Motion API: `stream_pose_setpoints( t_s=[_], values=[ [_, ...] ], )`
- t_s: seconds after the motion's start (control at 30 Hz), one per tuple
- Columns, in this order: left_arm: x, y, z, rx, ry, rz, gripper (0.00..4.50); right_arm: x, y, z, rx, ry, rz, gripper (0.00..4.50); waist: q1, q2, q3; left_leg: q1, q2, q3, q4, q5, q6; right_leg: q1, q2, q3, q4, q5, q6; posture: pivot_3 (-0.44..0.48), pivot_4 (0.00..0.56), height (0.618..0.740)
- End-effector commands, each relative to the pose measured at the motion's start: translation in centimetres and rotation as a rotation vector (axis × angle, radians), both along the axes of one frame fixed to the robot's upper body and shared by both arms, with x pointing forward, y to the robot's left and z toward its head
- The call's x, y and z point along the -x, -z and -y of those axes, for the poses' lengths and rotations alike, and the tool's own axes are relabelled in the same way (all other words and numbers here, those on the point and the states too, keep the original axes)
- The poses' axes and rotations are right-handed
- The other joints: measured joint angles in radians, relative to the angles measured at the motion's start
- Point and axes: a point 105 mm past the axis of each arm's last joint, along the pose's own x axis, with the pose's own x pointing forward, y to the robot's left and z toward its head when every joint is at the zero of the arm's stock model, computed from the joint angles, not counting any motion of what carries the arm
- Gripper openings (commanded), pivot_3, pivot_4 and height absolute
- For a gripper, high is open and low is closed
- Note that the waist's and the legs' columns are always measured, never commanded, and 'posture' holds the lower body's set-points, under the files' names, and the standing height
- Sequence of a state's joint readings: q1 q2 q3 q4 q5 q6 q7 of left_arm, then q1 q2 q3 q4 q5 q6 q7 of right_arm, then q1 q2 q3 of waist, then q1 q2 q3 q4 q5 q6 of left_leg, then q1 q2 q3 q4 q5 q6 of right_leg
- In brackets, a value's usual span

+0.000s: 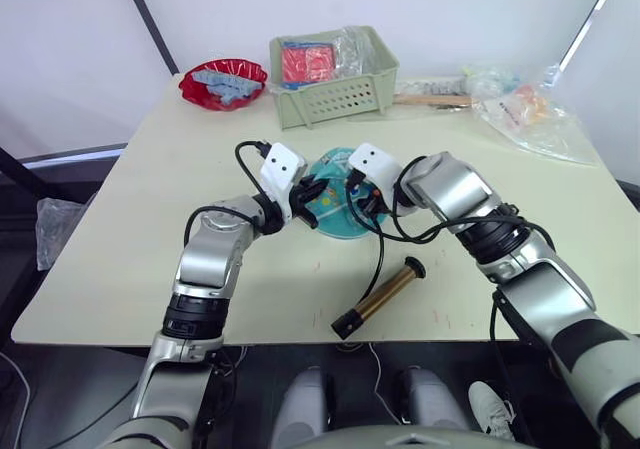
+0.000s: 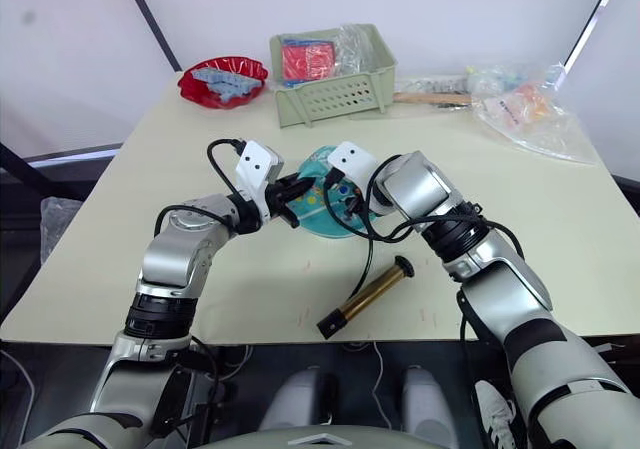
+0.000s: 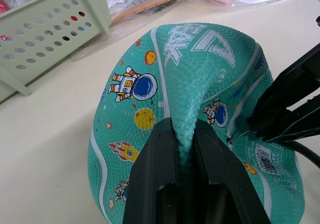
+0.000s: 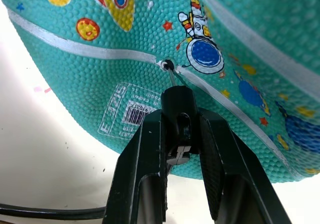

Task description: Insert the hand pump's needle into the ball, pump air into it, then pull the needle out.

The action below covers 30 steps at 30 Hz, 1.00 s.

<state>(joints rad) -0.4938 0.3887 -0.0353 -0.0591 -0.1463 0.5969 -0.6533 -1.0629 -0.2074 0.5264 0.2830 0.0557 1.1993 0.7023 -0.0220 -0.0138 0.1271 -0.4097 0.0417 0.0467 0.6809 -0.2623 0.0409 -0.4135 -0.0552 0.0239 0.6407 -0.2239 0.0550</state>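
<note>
A limp teal ball printed with astronauts lies at the middle of the table. My left gripper is shut on a raised fold of the ball. From the other side, my right gripper is shut on the black fitting of the needle. The thin metal tip meets the ball's valve hole. The hand pump, gold barrel and black T-handle, lies flat on the table nearer to me. Its black hose runs up to my right gripper.
A pale green basket with red packets stands behind the ball. A red bowl sits at the back left. Clear plastic bags and a wooden-handled tool lie at the back right. The table's front edge runs just below the pump.
</note>
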Motion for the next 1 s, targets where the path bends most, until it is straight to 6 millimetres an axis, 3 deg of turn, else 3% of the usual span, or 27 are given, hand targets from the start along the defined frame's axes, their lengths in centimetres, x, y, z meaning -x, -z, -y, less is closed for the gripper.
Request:
stream_pose_setpoints(
  t_s=[0.03, 0.27, 0.67, 1.0],
  values=[
    [2.7, 2.4, 5.6, 0.037, 0.243, -0.114, 0.01, 1.4, -0.6, -4.4, -0.062, -0.153, 0.031, 0.38, -0.004, -0.001, -0.001, 0.001, 0.001, 0.0, -0.001, 0.0, 0.0, 0.0, 0.0, 0.0, 0.0, 0.0, -0.001, 0.0, 0.15, 0.738],
    [2.9, 2.6, 5.7, 0.039, 0.246, -0.12, 0.01, 1.5, -0.1, -5.1, -0.067, -0.197, 0.038, 0.38, -0.014, -0.003, -0.004, 0.012, 0.0, 0.0, -0.01, 0.0, 0.0, 0.006, -0.003, 0.002, 0.0, -0.002, -0.002, 0.0, 0.15, 0.738],
    [3.0, 3.0, 5.7, 0.039, 0.25, -0.124, 0.01, 2.4, 1.1, -5.7, -0.018, -0.324, 0.044, 0.38, -0.019, -0.003, -0.008, 0.013, 0.0, -0.001, -0.012, -0.002, -0.004, 0.006, -0.009, 0.001, 0.0, -0.003, -0.004, 0.0, 0.15, 0.738],
    [3.1, 3.1, 5.8, 0.037, 0.256, -0.124, 0.01, 2.9, 1.7, -6.2, 0.001, -0.372, 0.03, 0.38, -0.019, -0.002, -0.008, 0.014, -0.001, -0.001, -0.013, -0.003, -0.006, 0.005, -0.029, -0.025, 0.0, -0.002, -0.004, 0.0, 0.15, 0.738]
  ],
)
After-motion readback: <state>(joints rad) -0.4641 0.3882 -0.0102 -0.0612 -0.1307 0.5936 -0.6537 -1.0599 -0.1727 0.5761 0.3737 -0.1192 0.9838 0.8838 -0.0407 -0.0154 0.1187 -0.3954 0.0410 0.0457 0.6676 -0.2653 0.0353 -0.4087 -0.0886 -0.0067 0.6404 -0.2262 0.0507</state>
